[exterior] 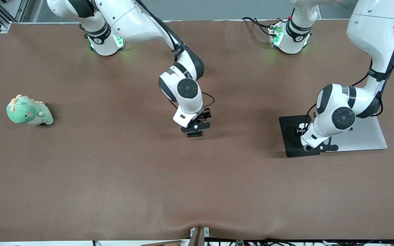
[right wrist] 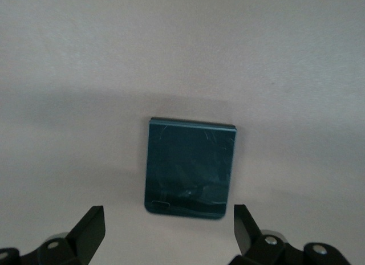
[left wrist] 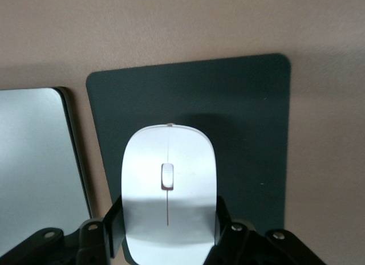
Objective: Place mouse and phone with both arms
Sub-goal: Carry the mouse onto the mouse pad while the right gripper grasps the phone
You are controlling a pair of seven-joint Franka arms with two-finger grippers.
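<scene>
— From the front, how are the arms standing?

— The left arm (exterior: 371,51) drops from its base and folds at the wrist, its left gripper (exterior: 320,147) low over the black mouse pad (exterior: 291,136), at the edge that meets the silver plate (exterior: 364,136). The right arm (exterior: 142,27) bends toward mid-bench (exterior: 115,171), wrist turned down, right gripper (exterior: 195,131) just above the phone (exterior: 194,134), well apart from the pad toward the right arm's end. A green plush dinosaur (exterior: 29,111) sits farther still from the pad.

— And the left wrist view?

— The left gripper (left wrist: 166,231) is clamped on the white mouse (left wrist: 168,191), a finger (left wrist: 112,225) on each flank, over the pad (left wrist: 245,134), with the plate (left wrist: 34,162) beside it.

— The right wrist view?

— The right gripper (right wrist: 165,228) is spread wide, its fingers (right wrist: 88,228) apart from the phone (right wrist: 190,168), which lies flat on the bench (right wrist: 171,48).
</scene>
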